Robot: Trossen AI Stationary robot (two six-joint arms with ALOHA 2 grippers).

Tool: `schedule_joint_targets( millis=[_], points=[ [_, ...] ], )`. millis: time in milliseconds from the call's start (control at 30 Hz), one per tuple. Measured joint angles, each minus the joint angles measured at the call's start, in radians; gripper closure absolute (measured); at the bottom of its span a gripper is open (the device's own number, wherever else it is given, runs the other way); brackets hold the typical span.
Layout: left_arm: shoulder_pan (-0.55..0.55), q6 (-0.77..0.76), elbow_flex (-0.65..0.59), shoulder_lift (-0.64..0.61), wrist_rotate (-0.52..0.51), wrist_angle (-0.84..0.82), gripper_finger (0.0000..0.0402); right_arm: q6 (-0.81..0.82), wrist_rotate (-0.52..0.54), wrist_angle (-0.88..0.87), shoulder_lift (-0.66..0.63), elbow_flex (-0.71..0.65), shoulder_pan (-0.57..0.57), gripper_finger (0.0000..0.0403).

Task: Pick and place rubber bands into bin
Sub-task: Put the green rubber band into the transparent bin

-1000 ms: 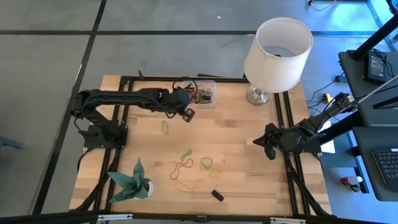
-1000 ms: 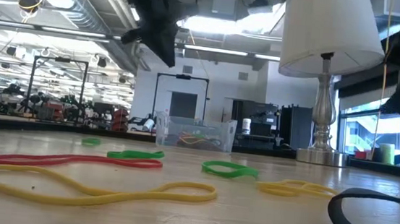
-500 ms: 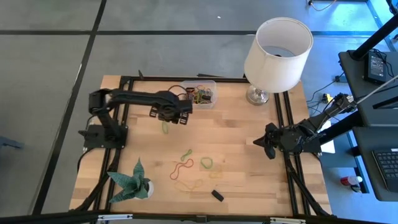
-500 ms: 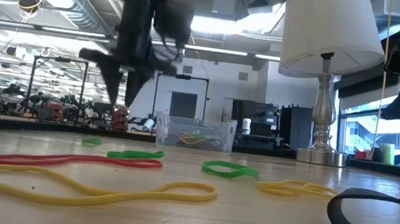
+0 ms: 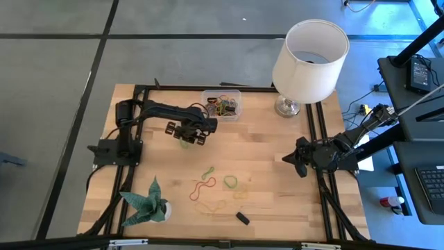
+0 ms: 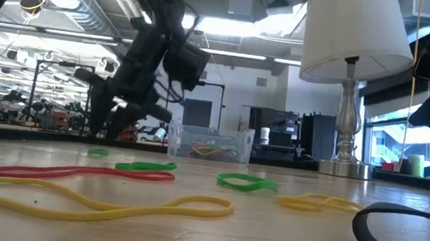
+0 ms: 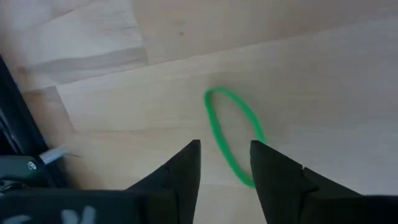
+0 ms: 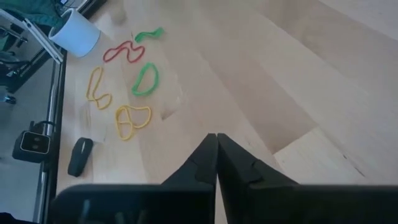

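Near the table's far edge, your left gripper (image 5: 186, 136) hangs with its jaws apart over a green rubber band (image 7: 234, 135).
You can see the band lying flat on the wood between and just ahead of the fingertips (image 7: 189, 155), short of the bin (image 5: 223, 104); your right gripper (image 5: 291, 158) waits, jaws closed, at the right edge.

A white lamp (image 5: 309, 52) stands at the worktop's (image 5: 277, 173) far right corner, a green paper plant (image 5: 146, 201) near left, and a black rubber band near the front edge.
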Motion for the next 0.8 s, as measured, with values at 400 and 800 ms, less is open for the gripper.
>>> schedule_joint_targets(
  millis=[400,800],
  points=[
    [0.037,0.001,-0.179,-0.013,0.074,0.154,0.0321,-0.007,-0.008,0.016,0.0,0.0,0.0,0.0389],
    [0.035,-0.13,-0.181,-0.13,-0.003,0.086,0.0351,-0.029,-0.008,0.015,0.0,0.0,0.0,0.0389]
  ],
)
